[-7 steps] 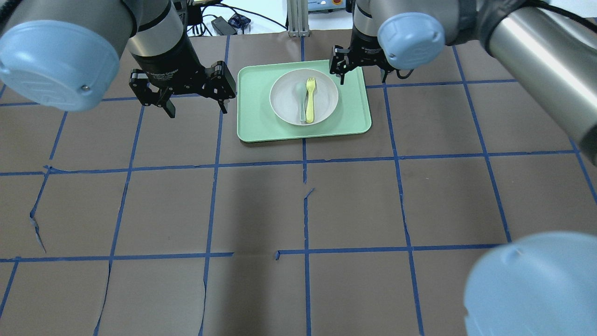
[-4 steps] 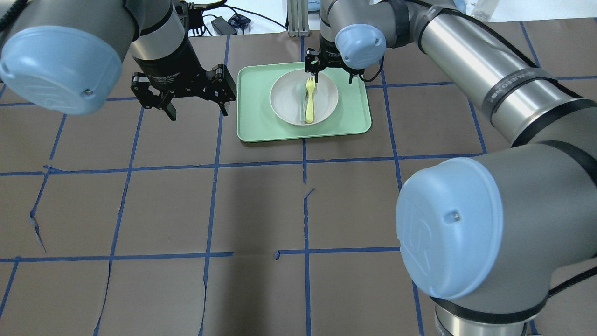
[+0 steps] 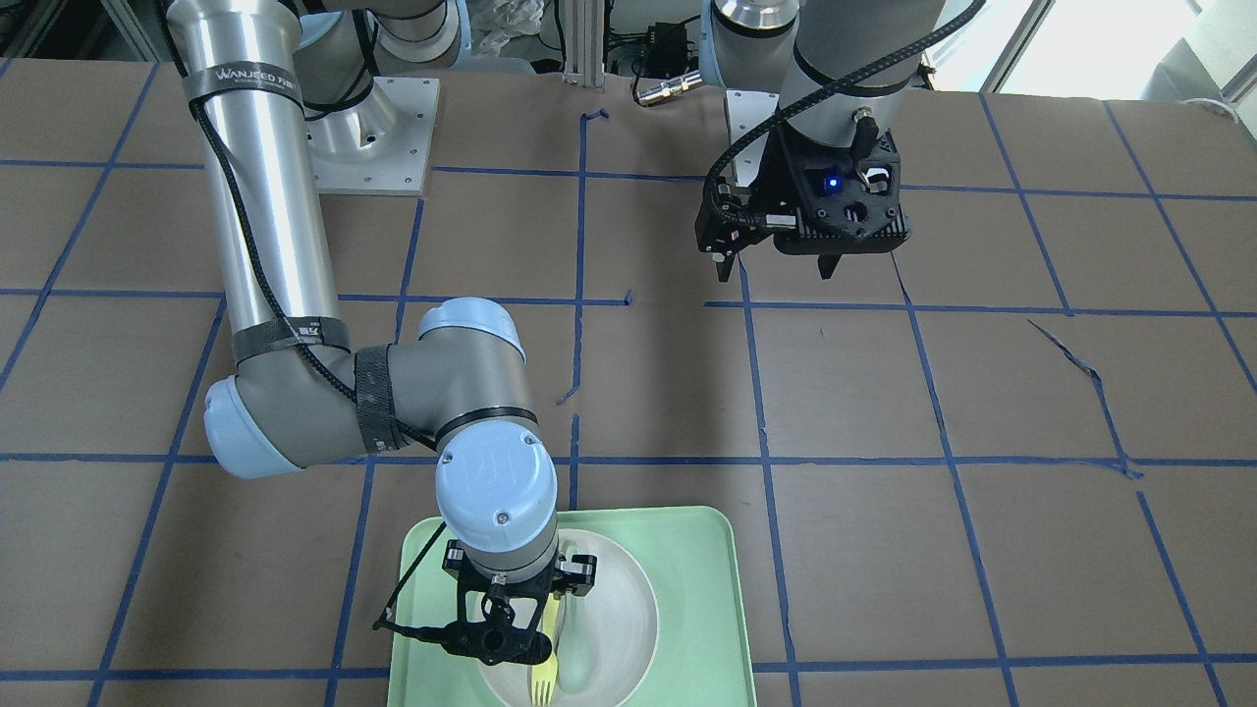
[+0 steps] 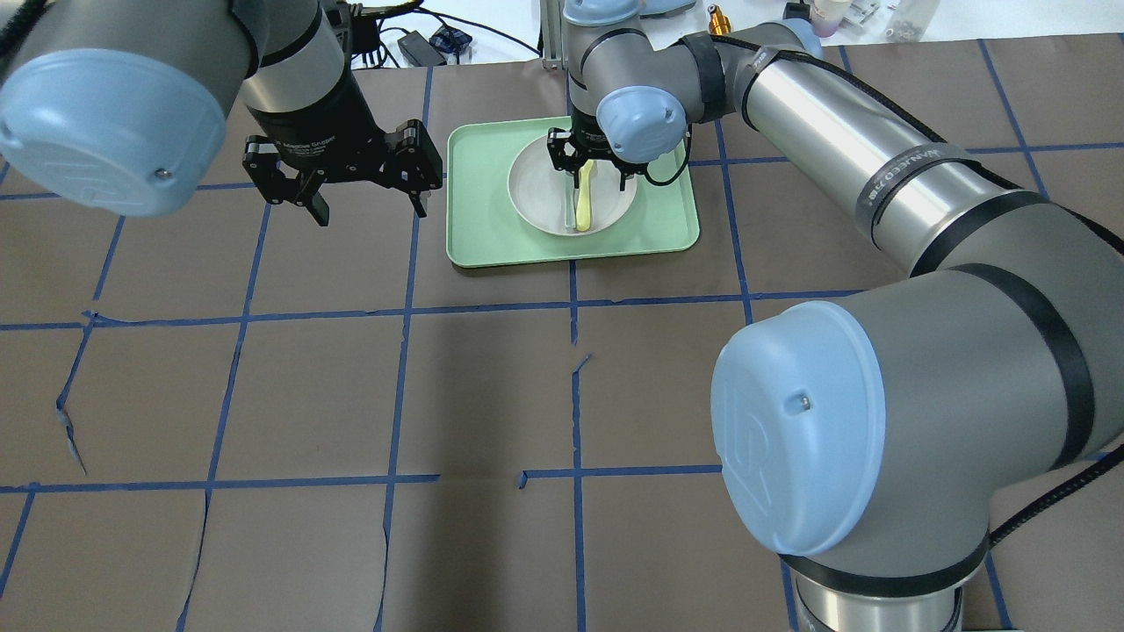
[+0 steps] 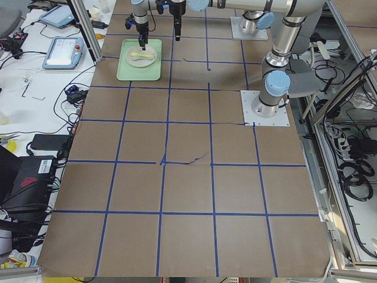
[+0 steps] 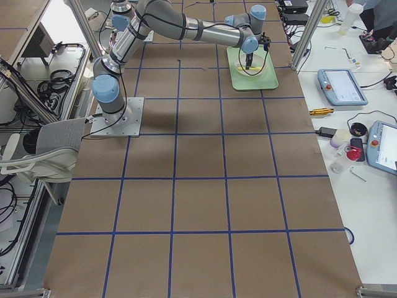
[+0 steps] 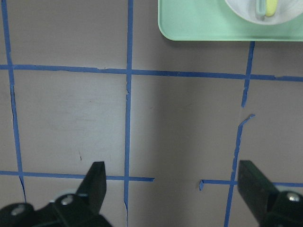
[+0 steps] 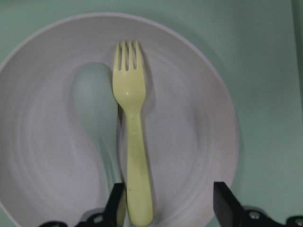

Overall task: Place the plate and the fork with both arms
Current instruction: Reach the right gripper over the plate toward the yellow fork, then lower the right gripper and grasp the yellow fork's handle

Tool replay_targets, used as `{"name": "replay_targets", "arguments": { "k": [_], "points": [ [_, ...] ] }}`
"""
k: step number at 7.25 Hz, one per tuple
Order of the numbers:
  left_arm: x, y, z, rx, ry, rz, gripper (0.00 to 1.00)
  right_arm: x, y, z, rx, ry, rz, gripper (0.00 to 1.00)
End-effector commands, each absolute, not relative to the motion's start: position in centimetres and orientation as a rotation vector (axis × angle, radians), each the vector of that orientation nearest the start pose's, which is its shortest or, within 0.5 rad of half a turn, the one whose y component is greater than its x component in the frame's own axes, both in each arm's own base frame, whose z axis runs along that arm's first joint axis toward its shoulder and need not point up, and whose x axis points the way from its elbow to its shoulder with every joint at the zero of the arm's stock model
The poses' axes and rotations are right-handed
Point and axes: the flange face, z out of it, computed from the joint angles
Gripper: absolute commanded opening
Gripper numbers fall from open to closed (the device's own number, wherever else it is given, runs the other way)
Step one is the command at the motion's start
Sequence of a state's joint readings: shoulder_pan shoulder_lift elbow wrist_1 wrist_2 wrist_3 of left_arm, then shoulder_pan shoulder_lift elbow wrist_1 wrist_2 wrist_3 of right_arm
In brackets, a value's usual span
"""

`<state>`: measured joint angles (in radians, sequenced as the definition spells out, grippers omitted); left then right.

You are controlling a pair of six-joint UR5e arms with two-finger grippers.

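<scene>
**Tabletop** [image 4: 667,386]: matte brown sheeting, creased and torn in places, divided into squares by blue tape lines [image 4: 399,312].

**Tray** [image 4: 479,219]: mint-green, rectangular with rounded corners and a low raised rim, smooth finish. It lies flat at the far middle of the tabletop.

**Plate** [image 8: 189,132]: round, shallow and off-white, with a matte, faintly speckled surface and concentric rings in its well. It sits on the tray, roughly central.

**Fork** [image 8: 132,142]: pale-yellow plastic, slim, with short tines and a rounded handle end. It lies flat in the plate.

**Spoon** [image 8: 92,104]: grey-green, with a smooth oval bowl. It lies alongside the fork, and the two handles run close together.

**Right pincer** [image 8: 170,208]: black, jaws moderately apart and holding nothing. It hangs over the plate. In the wrist view the fork's handle end lies between the fingers, close against one of them. Whether they touch cannot be told.

**Left pincer** [image 4: 369,206]: black, jaws spread wide and empty. It hangs above bare tabletop just beside the tray's edge.
</scene>
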<state>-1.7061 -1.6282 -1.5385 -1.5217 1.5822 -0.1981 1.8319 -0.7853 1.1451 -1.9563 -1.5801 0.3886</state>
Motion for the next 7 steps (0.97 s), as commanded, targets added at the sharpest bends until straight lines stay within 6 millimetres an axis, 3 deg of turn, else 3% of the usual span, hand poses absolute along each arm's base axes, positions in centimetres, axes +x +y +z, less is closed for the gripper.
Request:
{"name": "replay_targets", "arguments": {
  "k": [1, 3, 7],
  "points": [
    [-20.0, -49.6, 48.0, -0.101, 3.132, -0.041, 1.0, 32.8, -70.7, 22.0, 0.198, 3.135, -0.04, 0.7],
    [-19.8, -49.7, 47.9, -0.108, 3.131, -0.039, 1.0, 32.9, -70.5, 20.0, 0.191, 3.145, -0.003, 0.7],
    [-19.8, -49.7, 47.9, -0.108, 3.131, -0.039, 1.0, 33.3, -70.5, 19.0, 0.169, 3.145, -0.024, 0.67]
  ]
}}
